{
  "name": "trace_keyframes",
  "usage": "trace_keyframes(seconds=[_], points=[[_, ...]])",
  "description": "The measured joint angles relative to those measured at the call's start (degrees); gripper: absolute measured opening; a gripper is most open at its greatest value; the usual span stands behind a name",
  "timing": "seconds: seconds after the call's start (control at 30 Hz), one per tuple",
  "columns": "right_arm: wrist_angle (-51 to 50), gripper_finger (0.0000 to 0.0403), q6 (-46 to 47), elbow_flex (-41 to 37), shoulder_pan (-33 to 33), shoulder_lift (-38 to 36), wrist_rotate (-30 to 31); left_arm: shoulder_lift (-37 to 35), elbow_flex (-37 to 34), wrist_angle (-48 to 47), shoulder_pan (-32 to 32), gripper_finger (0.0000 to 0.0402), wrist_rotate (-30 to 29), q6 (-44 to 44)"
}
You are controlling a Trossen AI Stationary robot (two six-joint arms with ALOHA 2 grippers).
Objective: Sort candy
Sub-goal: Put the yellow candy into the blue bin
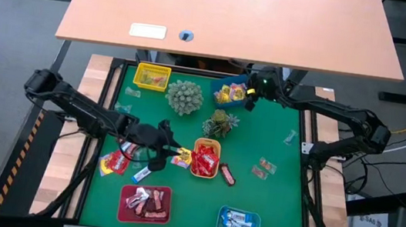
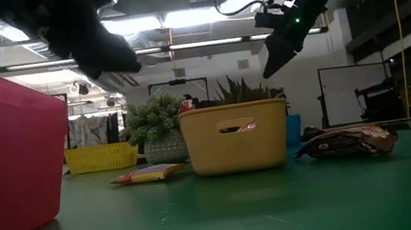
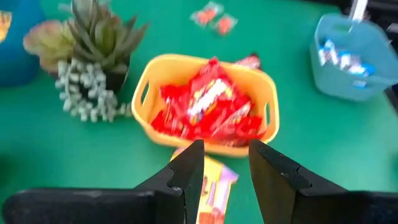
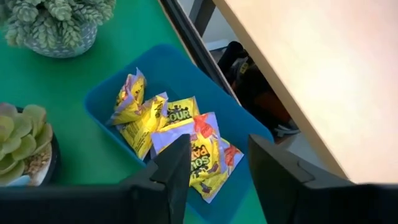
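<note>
Green tabletop [image 1: 269, 207] with a wooden desk [image 1: 230, 16] behind it, workshop room beyond in the low view

Left claw [image 1: 166, 149] hovers just left of the yellow tray [image 1: 206, 158], fingers apart, nothing between them. One yellow candy [image 3: 210, 190] lies flat on the mat right under it, touching the tray's near wall in the wrist view

Yellow tray is heaped with red candy [image 3: 208, 109]. One dark brown candy [image 1: 226, 174] lies loose just right of that tray

Right claw [image 1: 251, 96] is up over the blue tray [image 4: 186, 68] at the back of the mat, fingers apart, holding nothing. That tray holds a pile of yellow packs [image 4: 168, 127]

Other trays:
- red tray [image 1: 145, 204] at front left, brown-pink candy inside
- light blue tray [image 1: 239, 223] at front right, blue-white candy inside
- small yellow basket [image 1: 152, 76] at back left, contents too small to tell

Loose candy left on the mat:
- red pieces [image 1: 113, 163] to the left, near the left claw
- a blue-white one [image 1: 141, 173] just beside them
- two reddish ones [image 1: 262, 168] right of centre
- pale green one [image 1: 291, 137] near the right edge

Two plants in the middle back: pale spiky one [image 1: 184, 96] and a darker one [image 1: 221, 123], both clear of the claws
</note>
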Motion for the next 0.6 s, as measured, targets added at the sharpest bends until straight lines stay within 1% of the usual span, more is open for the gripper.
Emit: trace_keyframes(seconds=[0.13,0.27,0.37,0.47,0.6], points=[[-1.25,0.0158,0.02,0.00,0.00,0.00,-0.56,1.77,0.00,-0.68,-0.19,0.0115,-0.01,-0.40],[-2.89,0.0159,0.11,0.00,0.00,-0.02,-0.58,5.94,0.04,-0.60,-1.13,0.0115,-0.08,-1.78],[-4.22,0.0159,1.60,0.00,0.00,-0.02,-0.61,8.53,0.04,0.22,-1.72,0.0116,0.11,-4.39],[-4.81,0.0159,1.84,0.00,0.00,-0.02,-0.62,10.42,0.04,0.17,-1.90,0.0131,0.09,-6.09],[-5.35,0.0159,1.97,0.00,0.00,-0.02,-0.62,12.64,0.04,0.20,-1.90,0.0168,0.19,-7.21]])
